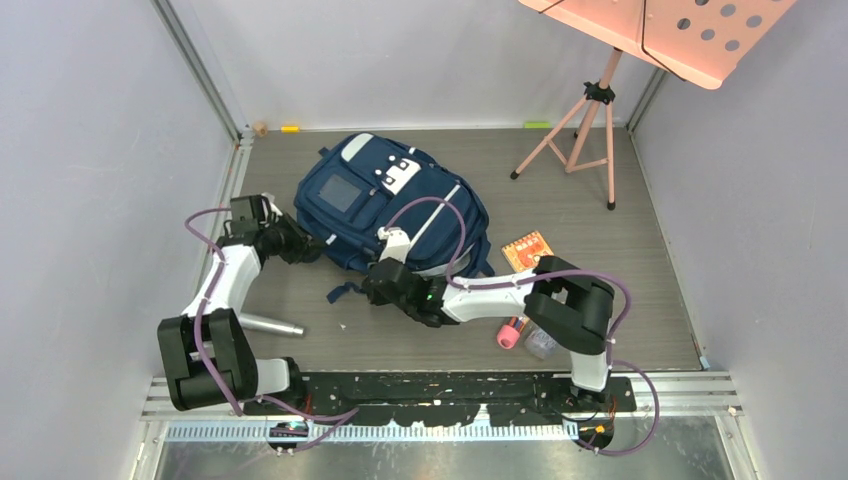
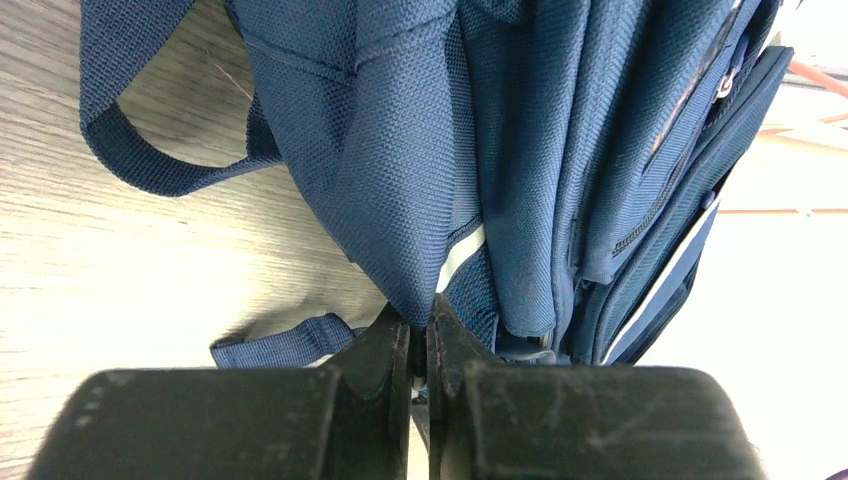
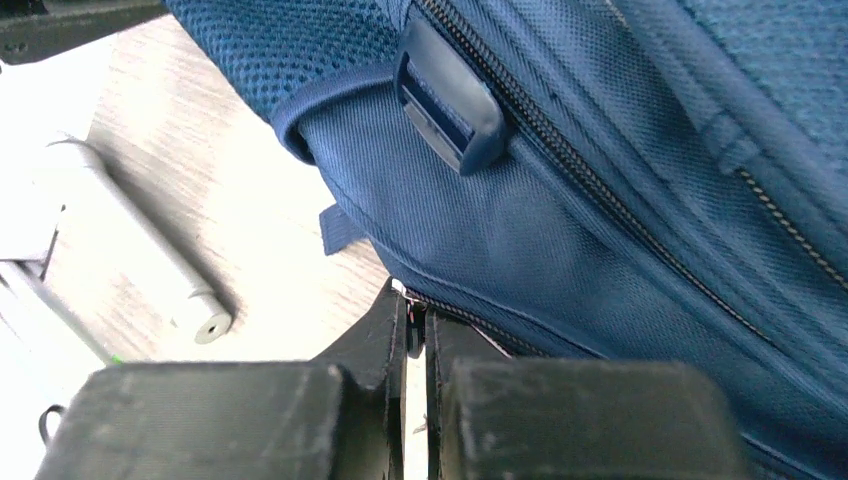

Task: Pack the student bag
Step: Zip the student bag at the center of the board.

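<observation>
Top external view is showing the student bag point(image 1: 385, 205) lying flat on the grey table point(image 1: 620, 290), towards the far left, with its front pocket facing up. The left gripper point(image 1: 300, 246) is reaching the bag's left edge; its wrist camera is showing the fingers almost together, pinching a fold of navy fabric. The right gripper point(image 1: 380, 285) is meeting the bag's near edge, fingers likewise nearly closed, nipping the pull tab of a zipper. A silver cylinder point(image 1: 271, 324) is lying nearby, apart from the bag
</observation>
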### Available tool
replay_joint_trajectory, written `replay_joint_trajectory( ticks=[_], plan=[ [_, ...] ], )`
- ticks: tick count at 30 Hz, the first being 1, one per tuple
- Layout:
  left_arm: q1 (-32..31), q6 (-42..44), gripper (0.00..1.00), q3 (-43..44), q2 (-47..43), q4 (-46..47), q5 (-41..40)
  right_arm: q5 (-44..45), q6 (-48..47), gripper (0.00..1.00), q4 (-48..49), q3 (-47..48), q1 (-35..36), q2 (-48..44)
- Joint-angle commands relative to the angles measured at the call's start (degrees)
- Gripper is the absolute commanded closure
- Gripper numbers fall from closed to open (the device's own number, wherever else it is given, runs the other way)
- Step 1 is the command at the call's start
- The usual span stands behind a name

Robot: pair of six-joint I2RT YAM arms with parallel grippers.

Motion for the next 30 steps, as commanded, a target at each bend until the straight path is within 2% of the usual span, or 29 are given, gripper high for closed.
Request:
replay_joint_trajectory(
  ticks=[1,16,30],
  plan=[
    [1.40,3.94,1.00,7.28,-2.27,2.02,-6.48,-6.50,0.71,1.00,-6.81,-1.94,0.72,-5.45],
    [1.38,3.87,1.00,13.93,3.26,3.92,-10.84,-10.65,3.76,1.00,-6.23,-14.18,0.72,-14.50],
    [1.43,8.73,1.00,25.75,15.65,4.49,-20.28,-9.85,4.37,1.00,-8.86,-20.19,0.71,-22.99]
  ],
)
